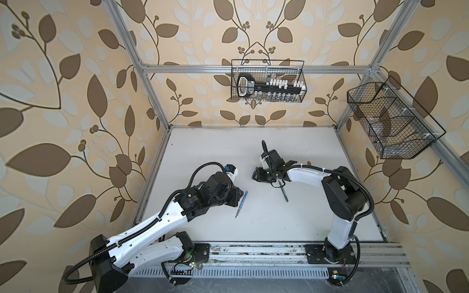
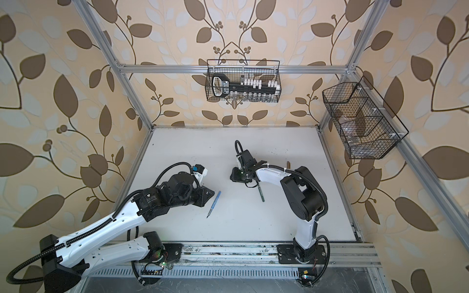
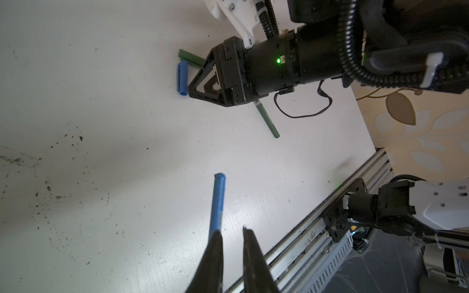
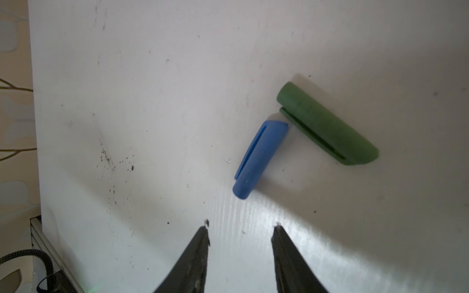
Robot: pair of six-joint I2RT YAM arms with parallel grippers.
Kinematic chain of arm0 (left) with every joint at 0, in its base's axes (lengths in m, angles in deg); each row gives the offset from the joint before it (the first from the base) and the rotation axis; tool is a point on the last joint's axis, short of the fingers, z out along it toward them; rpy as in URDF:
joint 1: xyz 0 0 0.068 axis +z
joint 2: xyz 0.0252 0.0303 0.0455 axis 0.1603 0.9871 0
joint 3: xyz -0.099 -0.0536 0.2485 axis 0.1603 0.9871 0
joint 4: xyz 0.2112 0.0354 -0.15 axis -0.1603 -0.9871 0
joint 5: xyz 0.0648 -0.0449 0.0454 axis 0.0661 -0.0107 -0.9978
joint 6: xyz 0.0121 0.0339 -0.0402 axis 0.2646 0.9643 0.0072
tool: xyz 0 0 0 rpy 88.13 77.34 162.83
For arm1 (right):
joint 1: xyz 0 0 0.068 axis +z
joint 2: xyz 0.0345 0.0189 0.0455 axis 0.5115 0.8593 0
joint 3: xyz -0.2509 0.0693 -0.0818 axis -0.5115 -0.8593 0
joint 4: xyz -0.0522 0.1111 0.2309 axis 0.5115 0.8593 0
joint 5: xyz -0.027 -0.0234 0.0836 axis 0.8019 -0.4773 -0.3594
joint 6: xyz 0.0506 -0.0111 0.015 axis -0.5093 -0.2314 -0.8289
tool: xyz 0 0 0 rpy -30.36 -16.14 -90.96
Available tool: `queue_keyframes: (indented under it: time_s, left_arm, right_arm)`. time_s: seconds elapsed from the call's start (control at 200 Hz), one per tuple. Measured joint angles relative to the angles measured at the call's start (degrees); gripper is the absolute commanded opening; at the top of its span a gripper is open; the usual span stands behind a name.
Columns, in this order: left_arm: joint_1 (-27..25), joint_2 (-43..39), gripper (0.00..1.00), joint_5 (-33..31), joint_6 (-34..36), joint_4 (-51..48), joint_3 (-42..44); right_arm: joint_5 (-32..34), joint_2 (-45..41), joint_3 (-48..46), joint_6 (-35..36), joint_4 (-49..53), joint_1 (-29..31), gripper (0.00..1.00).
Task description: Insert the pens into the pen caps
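Two robot arms reach over a white surface (image 1: 215,152). On the left arm, the left claw (image 3: 231,230) has its fingers nearly together with nothing between them. The blue pen (image 3: 217,200) lies flat just beside it. The pen passes behind one finger rather than into the gap, so it appears unheld.

On the other arm, the right claw (image 4: 242,225) stands apart and empty. It is aimed at the blue cap (image 4: 258,157), which lies just ahead of it, and this looks like a line-up to pick that cap up. At the blue cap's far end, touching or almost touching it at an angle, lies the green cap (image 4: 327,124), leaving little spare room on that side.

Nearby, the green pen (image 1: 283,192) lies flat with one end tucked under the right arm. All four pieces sit near the middle of the surface, well away from its metal-framed edges, with bare room between the arms. No pen is capped yet.
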Motion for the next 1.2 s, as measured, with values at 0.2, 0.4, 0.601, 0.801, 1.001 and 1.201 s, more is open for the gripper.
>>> queue_keyframes:
  time_s: [0.2, 0.4, 0.601, 0.801, 1.001, 1.201]
  left_arm:
    - [0.5, 1.2, 0.15, -3.08, 1.9, 2.69, 0.94]
    - [6.99, 7.89, 0.48, -4.59, 4.39, 0.9, -2.16]
    - [7.8, 9.22, 0.56, -3.65, 1.53, -6.49, -4.85]
    - [11.91, -1.62, 0.62, -9.07, -4.52, -14.58, -4.61]
    - [21.75, -6.12, 0.74, -11.8, -6.91, -20.79, -7.34]
    - [27.39, -5.86, 0.87, -11.65, -6.73, -23.3, -8.09]
  right_arm:
    - [-0.11, 1.03, 0.39, 0.52, -0.44, -1.01, 0.42]
    - [0.61, -3.15, 0.48, 6.19, 3.65, -1.05, 0.46]
    - [-0.42, -13.73, -0.52, 14.73, 9.94, 2.82, 0.51]
    - [-0.09, -18.62, -7.02, 23.17, 15.39, 24.44, 0.54]
    - [0.61, -20.72, -14.47, 24.55, 16.79, 31.15, 0.54]
    - [2.64, -17.29, -10.82, 27.56, 16.83, 35.71, 0.55]
